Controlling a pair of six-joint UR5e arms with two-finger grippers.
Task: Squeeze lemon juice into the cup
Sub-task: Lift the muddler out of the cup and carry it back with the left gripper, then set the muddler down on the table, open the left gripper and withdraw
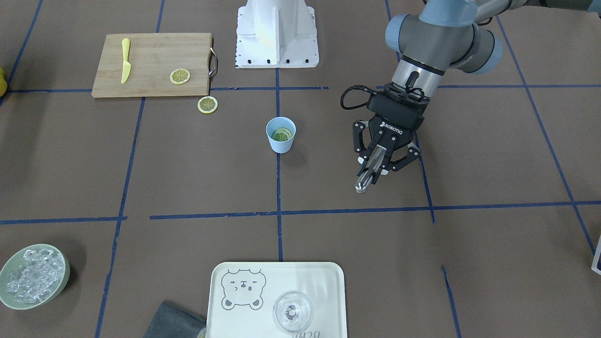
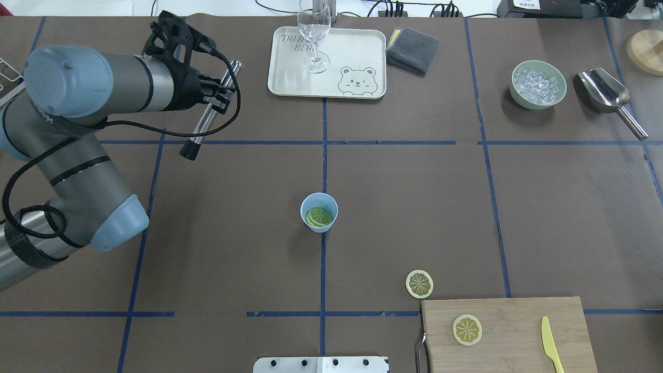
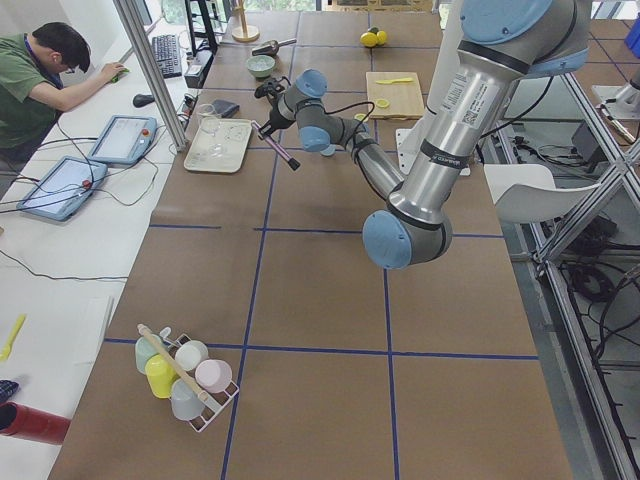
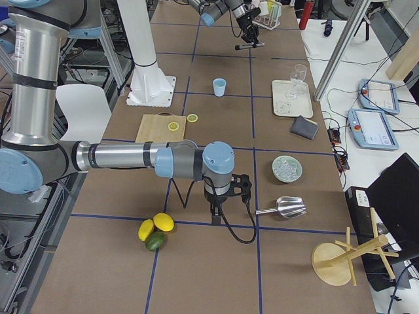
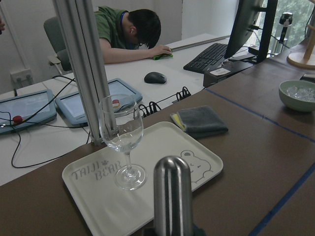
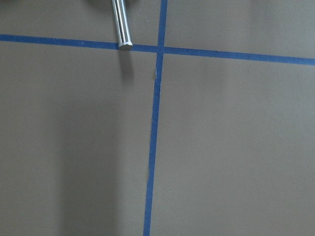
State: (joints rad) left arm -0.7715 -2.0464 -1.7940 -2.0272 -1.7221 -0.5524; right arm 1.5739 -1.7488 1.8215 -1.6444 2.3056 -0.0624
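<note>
Lemon slices (image 1: pixel 282 135) in cup (image 1: pixel 281 144); left gripper (image 1: pixel 374 166) clamped on metal rod (image 1: pixel 362 184), well aside; off-centre plunge could tip cup; right gripper (image 4: pixel 216 212) open.

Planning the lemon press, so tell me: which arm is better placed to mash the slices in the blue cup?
Likely left. Its jaws grip the metal rod nearer the cup holding lemon slices; the right arm is far off by the scoop.
</note>
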